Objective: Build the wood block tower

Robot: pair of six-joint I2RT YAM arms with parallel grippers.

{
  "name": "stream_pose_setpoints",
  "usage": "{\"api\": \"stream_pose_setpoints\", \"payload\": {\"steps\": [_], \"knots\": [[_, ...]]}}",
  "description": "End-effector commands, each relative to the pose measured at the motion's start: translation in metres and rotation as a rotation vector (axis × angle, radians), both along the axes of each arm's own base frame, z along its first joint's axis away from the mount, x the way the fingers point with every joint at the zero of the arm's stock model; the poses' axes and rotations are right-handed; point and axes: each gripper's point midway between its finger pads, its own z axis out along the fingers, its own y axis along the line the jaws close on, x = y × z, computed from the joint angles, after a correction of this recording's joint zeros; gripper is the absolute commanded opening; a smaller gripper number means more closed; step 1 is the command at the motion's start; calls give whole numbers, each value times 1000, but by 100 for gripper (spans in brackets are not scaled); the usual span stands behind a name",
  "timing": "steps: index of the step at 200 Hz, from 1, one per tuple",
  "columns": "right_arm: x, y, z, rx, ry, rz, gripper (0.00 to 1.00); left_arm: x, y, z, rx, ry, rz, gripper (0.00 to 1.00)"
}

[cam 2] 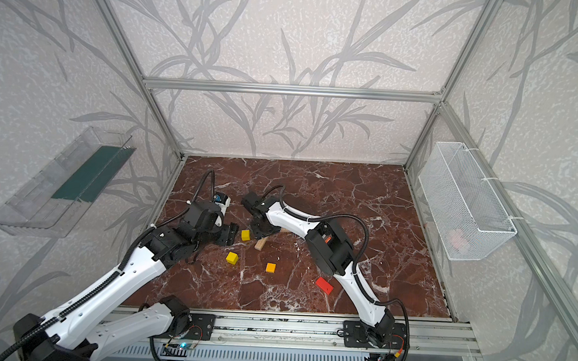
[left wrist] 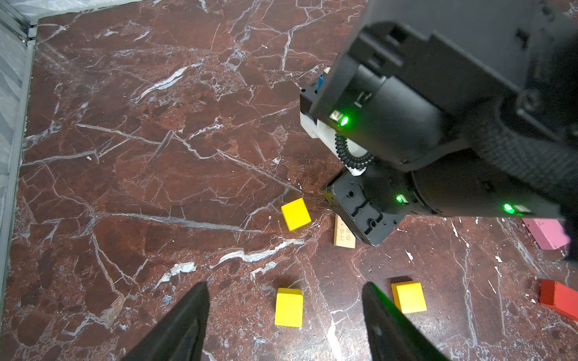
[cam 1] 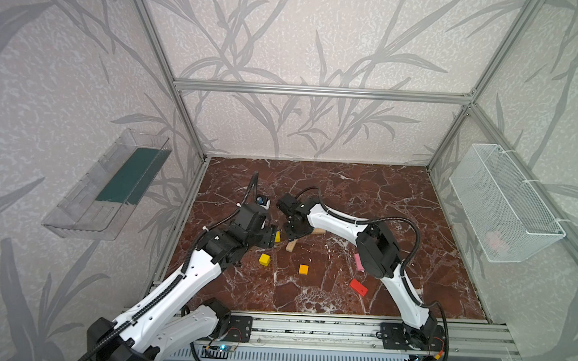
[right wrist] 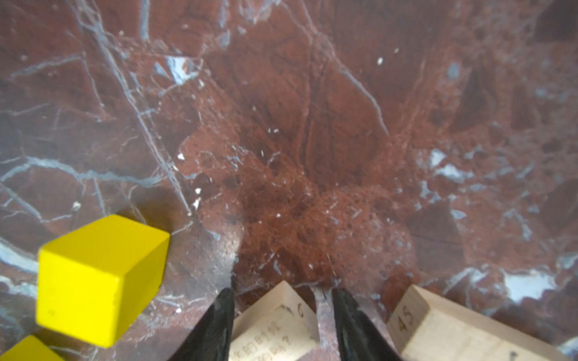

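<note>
My right gripper (right wrist: 284, 290) is open and low over the floor, its fingers astride the end of a tan plank (right wrist: 275, 325), with a gap showing at one finger. A second tan plank (right wrist: 453, 328) lies beside it and a yellow cube (right wrist: 97, 278) on the other side. My left gripper (left wrist: 285, 283) hangs open and empty above another yellow cube (left wrist: 289, 308). In both top views the grippers face each other near the floor's middle left. An orange cube (cam 1: 303, 269), a red brick (cam 1: 358, 287) and a pink brick (cam 1: 358, 261) lie loose. No tower shows.
A clear plastic tray (cam 1: 110, 185) hangs on the left wall and a white wire basket (cam 1: 503, 202) on the right wall. The right arm (cam 1: 376, 243) partly covers the pink brick. Aluminium frame rails (cam 1: 307, 328) border the marble floor.
</note>
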Motion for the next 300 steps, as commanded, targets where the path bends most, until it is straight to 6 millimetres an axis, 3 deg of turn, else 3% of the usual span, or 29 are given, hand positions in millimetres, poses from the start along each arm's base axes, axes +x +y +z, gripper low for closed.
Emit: {"api": "stream_pose_setpoints", "payload": {"steps": [1,42,84,104,129,148,206,300], "knots": [[-1,1,26,32,-34,-2,53,-5,4,-6,13,23,5,75],[-3,4,36,61,-38,8,53,-5,4,-6,9,23,5,75],[-7,1,55,81,-62,64,63,-5,4,-5,10,22,6,75],[-10,-3,65,96,-67,112,70,-5,4,-5,11,20,5,75],[-12,-14,74,83,-93,185,94,-5,6,-4,17,16,13,75],[-19,-17,76,86,-99,286,100,-5,8,-3,20,9,17,75],[-52,-7,67,154,-20,564,99,-5,11,0,24,-7,27,75],[-48,2,40,67,-46,640,99,-4,14,2,33,-25,34,75]]}}
